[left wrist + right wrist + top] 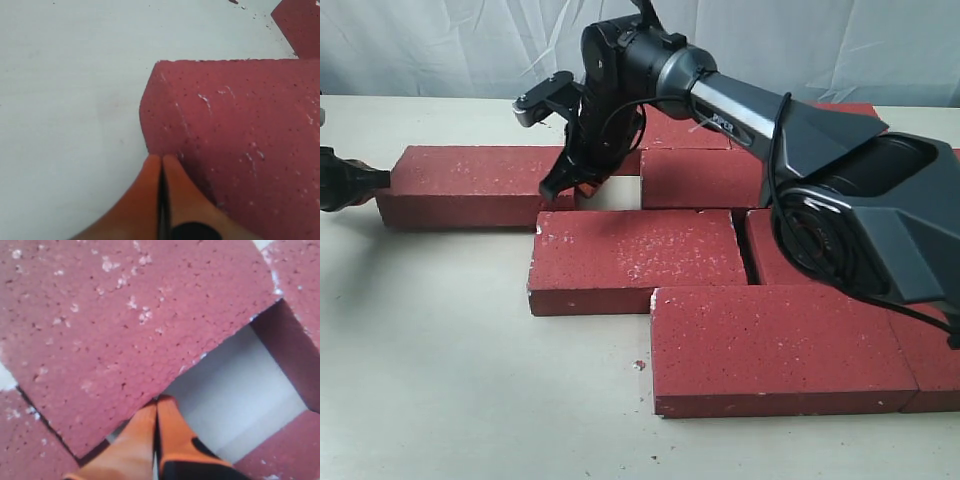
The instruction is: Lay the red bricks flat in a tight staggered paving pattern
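Several flat rectangular dark-red paver bricks (635, 255) lie staggered on the pale table (440, 350). With fingers closed and empty, the left gripper (161, 159) touches the end of the leftmost brick (470, 175); the right gripper (157, 402) meets a brick edge beside a gap.

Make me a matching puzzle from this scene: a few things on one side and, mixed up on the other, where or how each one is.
Things:
1. left gripper
2. right gripper
3. front brick
4. table

Descriptions:
A. pale and flat, carrying everything
B. shut, tips at the edge of the gap between bricks
C. dark red with pale specks, lying flat nearest the camera
D. shut, tips at the end of the far-left brick

Pairs: 1-D, 2-B, 3-C, 4-A
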`<state>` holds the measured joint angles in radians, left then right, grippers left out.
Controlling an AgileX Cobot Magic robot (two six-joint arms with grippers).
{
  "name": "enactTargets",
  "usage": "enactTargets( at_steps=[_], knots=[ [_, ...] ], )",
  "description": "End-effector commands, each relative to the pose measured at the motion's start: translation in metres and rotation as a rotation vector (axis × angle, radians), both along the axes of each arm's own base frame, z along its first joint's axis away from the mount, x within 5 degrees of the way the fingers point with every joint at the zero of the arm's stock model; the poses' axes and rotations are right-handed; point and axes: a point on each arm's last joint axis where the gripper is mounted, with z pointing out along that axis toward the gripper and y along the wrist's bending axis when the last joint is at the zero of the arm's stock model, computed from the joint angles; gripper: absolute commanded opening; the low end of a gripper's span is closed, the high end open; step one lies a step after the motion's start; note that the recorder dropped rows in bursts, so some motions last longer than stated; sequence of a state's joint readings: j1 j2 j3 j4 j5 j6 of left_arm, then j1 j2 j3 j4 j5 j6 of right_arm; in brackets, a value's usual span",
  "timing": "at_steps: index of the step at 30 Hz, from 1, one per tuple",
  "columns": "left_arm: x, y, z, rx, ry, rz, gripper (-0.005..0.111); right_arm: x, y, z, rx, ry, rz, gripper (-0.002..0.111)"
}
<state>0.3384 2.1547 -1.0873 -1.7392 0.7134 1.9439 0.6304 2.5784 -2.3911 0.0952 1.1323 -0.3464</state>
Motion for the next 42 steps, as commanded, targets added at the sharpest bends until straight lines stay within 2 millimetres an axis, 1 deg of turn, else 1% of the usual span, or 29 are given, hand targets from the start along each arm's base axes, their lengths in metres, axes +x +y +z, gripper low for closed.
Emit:
enactTargets(
  at_steps=[1,4,8,11,14,16,20,24,25,27,28,29,31,32,33,34,36,37,39,40,42],
  knots=[
    [0.0,-0.008,0.007,-0.018,-0.028,-0.049,0.0,-0.001,-0.008,0.021,-0.041,-0.031,-0.002,-0.001],
    [0.0,-0.008,0.007,-0.015,-0.027,-0.053,0.0,0.0,-0.012,0.019,-0.088,-0.037,0.001,-0.001],
    [0.0,-0.008,0.007,-0.015,-0.027,-0.053,0.0,0.002,-0.011,0.004,-0.1,-0.03,0.003,-0.001],
    [0.0,-0.008,0.007,-0.015,-0.027,-0.053,0.0,0.004,-0.014,0.002,-0.134,-0.043,-0.013,-0.001],
    [0.0,-0.007,0.007,-0.011,-0.025,-0.05,0.0,0.004,-0.019,0.016,-0.167,-0.069,-0.035,-0.001],
    [0.0,-0.007,0.006,-0.003,-0.02,-0.044,0.0,0.003,-0.023,0.034,-0.18,-0.103,-0.06,-0.001],
    [-0.001,-0.006,0.004,0.018,-0.008,-0.045,0.0,0.001,-0.027,0.061,-0.156,-0.151,-0.082,-0.001],
    [-0.001,-0.003,0.002,0.03,0.028,-0.011,0.0,-0.007,-0.032,0.078,-0.139,-0.148,-0.106,-0.001],
    [-0.001,-0.003,0.001,0.028,0.031,-0.007,0.0,-0.016,-0.036,0.085,-0.133,-0.12,-0.101,-0.001],
    [-0.001,-0.003,0.001,0.018,0.04,-0.003,0.0,-0.031,-0.048,0.09,-0.172,-0.089,-0.095,-0.001],
    [-0.002,-0.003,0.001,0.003,0.055,0.009,0.0,-0.045,-0.061,0.091,-0.22,-0.066,-0.091,-0.001],
    [-0.002,-0.003,0.001,-0.015,0.066,0.025,0.0,-0.054,-0.067,0.093,-0.239,-0.049,-0.088,-0.001],
    [-0.002,-0.004,0.003,-0.036,0.085,0.037,0.0,-0.072,-0.078,0.099,-0.146,-0.135,-0.087,-0.001],
    [-0.002,-0.006,0.006,-0.009,0.097,0.039,0.0,-0.087,-0.087,0.104,-0.07,-0.204,-0.084,-0.001],
    [-0.002,-0.006,0.008,0.006,0.101,0.052,0.0,-0.096,-0.092,0.105,-0.033,-0.237,-0.079,-0.001],
    [-0.001,-0.005,0.014,0.052,0.118,0.097,0.0,-0.114,-0.104,0.104,0.018,-0.291,-0.069,-0.001],
    [-0.001,-0.008,0.021,0.091,0.14,0.124,0.0,-0.132,-0.116,0.104,0.067,-0.387,-0.039,-0.001],
    [-0.001,-0.009,0.023,0.101,0.142,0.128,0.0,-0.138,-0.121,0.105,0.082,-0.427,-0.023,-0.001],
    [0.0,-0.013,0.023,0.126,0.151,0.137,0.0,-0.145,-0.127,0.103,0.063,-0.453,0.003,-0.001],
    [0.003,-0.018,0.021,0.192,0.163,0.171,0.0,-0.145,-0.131,0.106,0.028,-0.521,0.055,-0.001],
    [0.005,-0.031,0.019,0.237,0.168,0.167,0.0,-0.142,-0.134,0.108,0.036,-0.54,0.046,-0.001]
  ],
)
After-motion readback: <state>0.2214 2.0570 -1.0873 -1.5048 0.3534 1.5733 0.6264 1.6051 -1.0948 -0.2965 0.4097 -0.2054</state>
